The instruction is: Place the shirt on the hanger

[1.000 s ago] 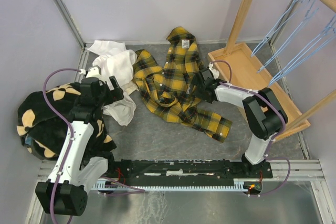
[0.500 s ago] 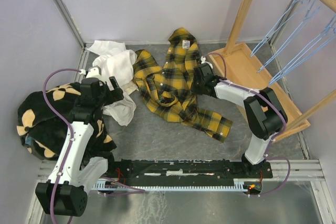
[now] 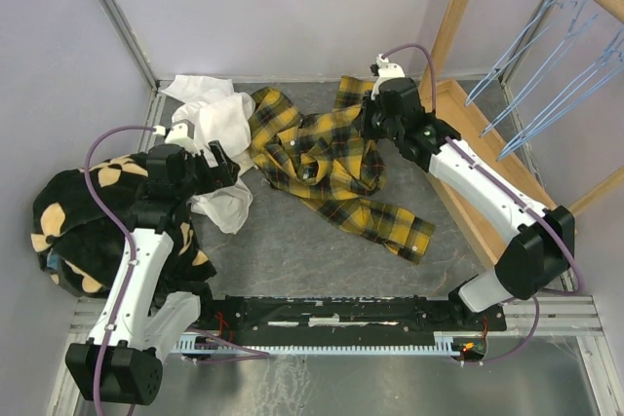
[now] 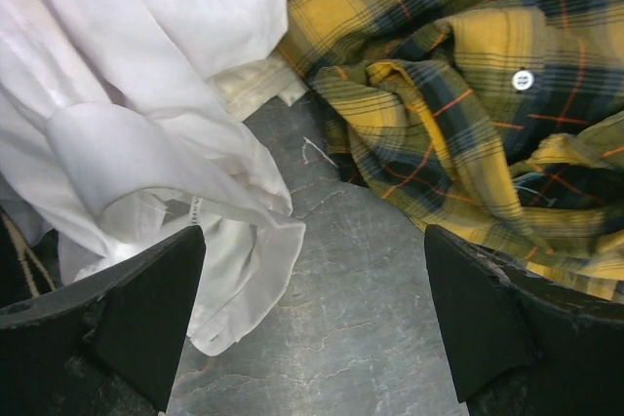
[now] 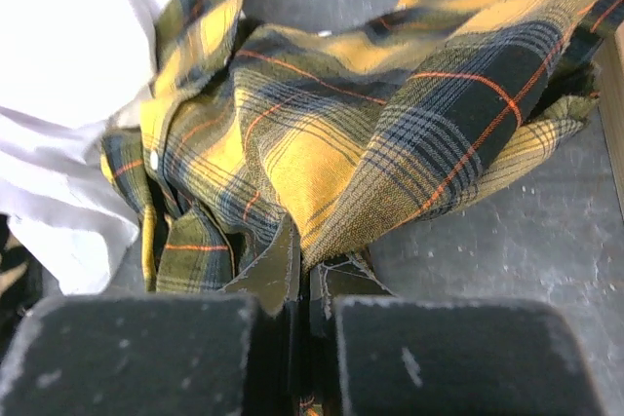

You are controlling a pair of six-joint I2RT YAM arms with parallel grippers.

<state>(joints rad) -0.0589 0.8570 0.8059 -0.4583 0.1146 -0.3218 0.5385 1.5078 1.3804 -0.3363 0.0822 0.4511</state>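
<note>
White garment (image 3: 219,122) touches shirt (image 3: 327,158) on L, fleece (image 3: 78,226) beyond.

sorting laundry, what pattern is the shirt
Yellow and black plaid shirt, thin orange lines; best in right wrist view.

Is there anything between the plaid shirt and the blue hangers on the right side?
Yes. The wooden rack's slanted post and its base tray stand between the shirt, which the right gripper holds, and the hangers. No other garment lies on that side.
</note>
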